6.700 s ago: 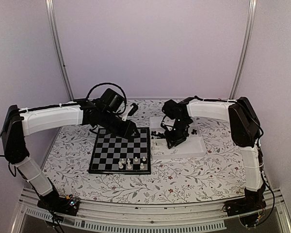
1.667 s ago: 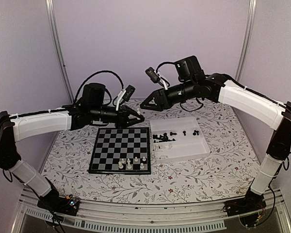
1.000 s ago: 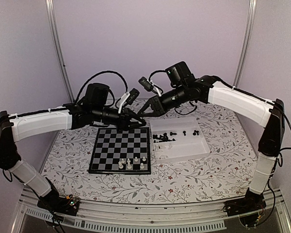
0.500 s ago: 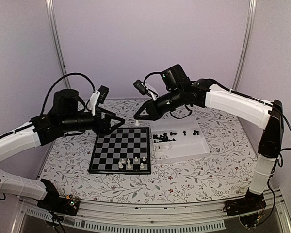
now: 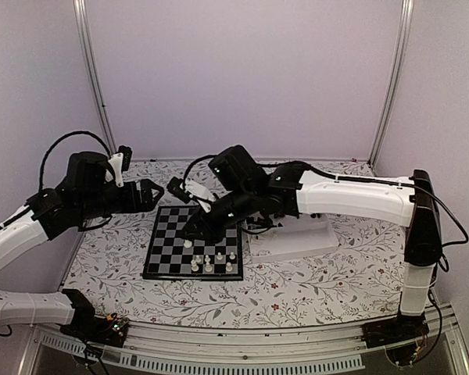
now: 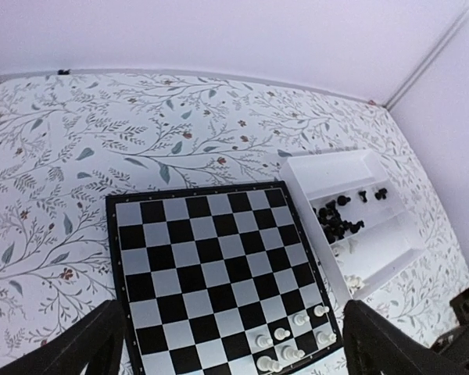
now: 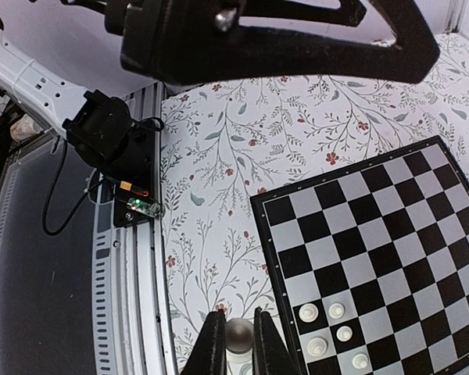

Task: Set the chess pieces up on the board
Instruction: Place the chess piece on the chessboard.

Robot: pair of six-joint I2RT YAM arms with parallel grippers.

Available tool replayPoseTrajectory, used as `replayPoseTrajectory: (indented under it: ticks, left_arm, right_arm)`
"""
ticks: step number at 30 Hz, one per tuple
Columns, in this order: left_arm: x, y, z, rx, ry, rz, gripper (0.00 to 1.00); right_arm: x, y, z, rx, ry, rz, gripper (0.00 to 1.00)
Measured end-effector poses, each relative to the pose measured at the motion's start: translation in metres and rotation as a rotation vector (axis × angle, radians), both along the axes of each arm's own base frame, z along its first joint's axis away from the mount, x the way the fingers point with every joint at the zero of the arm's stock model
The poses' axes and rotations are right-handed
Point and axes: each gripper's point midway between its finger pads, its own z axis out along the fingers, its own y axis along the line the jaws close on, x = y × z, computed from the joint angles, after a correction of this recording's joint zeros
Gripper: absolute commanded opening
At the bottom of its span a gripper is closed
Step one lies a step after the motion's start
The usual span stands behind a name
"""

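Right gripper [image 7: 238,319]: fingers pressed in on a single white piece [image 7: 238,336], gripped near its top and hanging upright below the fingertips. Seen from above, it is held high over the board [image 5: 166,251], above the left-centre squares, a row or two behind the white pieces already set down. Its base is clear of the board. The right arm reaches across from the right and hides much of the tray [image 5: 301,242] in the overhead view.

Left gripper [image 6: 233,306]: fingers spread wide, empty. The arm is high at the left, well apart from the board, and its wrist camera looks down on the whole board.

Board: flat on the flowered tablecloth [image 5: 320,273]. The set white pieces [image 6: 293,336] cluster in its near right corner, on the two nearest rows.

Tray: white, just beside the board's right edge. Black pieces [image 6: 338,223] lie clustered in it on the board side, a few more scattered apart from them
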Motion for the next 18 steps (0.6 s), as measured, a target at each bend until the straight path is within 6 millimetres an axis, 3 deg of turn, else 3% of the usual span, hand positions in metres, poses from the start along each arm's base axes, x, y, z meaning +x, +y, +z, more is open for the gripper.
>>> replayPoseTrajectory:
  ticks: [4,7,18]
  left_arm:
    - [-0.007,0.025,-0.006,-0.027,0.009,0.119,0.99]
    - [-0.011,0.036,-0.015,-0.024,0.014,0.145,0.94]
    - [-0.011,0.031,-0.001,-0.073,-0.016,0.122,0.89]
  right_arm:
    - [-0.005,0.022,-0.003,-0.007,-0.072,0.007,0.0]
    - [-0.006,0.043,-0.003,0.003,-0.13,0.012,0.0]
    - [-0.019,0.058,-0.049,-0.044,-0.202,0.054,0.0]
